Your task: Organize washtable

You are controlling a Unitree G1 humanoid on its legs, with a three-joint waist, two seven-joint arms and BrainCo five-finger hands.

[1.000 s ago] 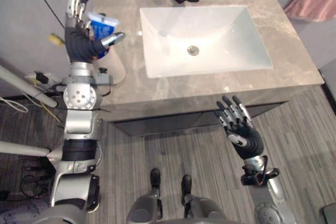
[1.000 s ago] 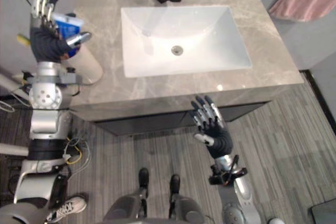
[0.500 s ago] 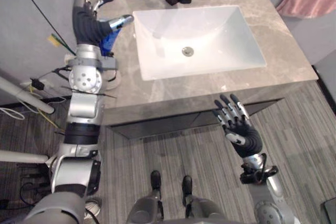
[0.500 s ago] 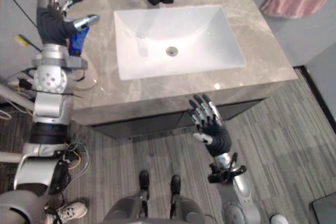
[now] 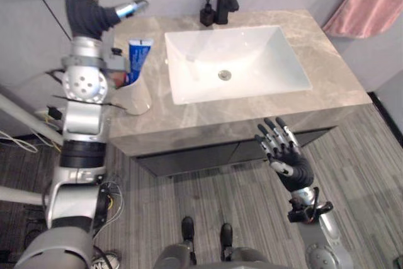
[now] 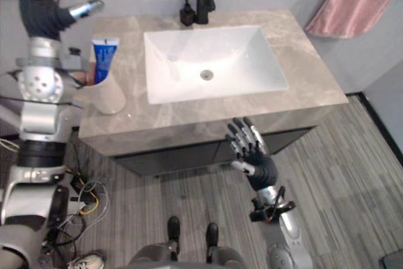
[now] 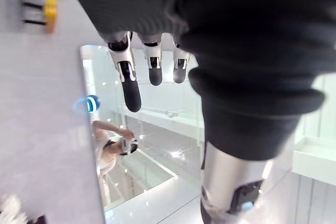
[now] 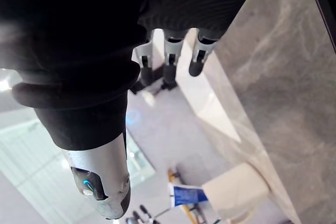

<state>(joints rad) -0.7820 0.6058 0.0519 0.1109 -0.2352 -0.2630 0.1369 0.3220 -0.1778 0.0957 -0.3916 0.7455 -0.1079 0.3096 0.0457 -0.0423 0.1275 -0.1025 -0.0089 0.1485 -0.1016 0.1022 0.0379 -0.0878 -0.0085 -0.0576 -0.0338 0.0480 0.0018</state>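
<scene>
The blue toothpaste tube (image 5: 138, 58) stands upright in a white cup (image 5: 138, 97) on the grey counter (image 5: 334, 77), just beside the left edge of the white sink (image 5: 252, 55). The tube looks light and soft, so a hard squeeze could squash it, and its smooth skin may slip. The best place to take it is probably the top part that sticks out of the cup. The cup looks light too and could tip over.

The left hand (image 5: 87, 12) hangs above and behind the cup with its fingers spread wide, holding nothing. The right hand (image 5: 288, 157) is low in front of the counter, well apart from the cup, fingers spread and empty too.
</scene>
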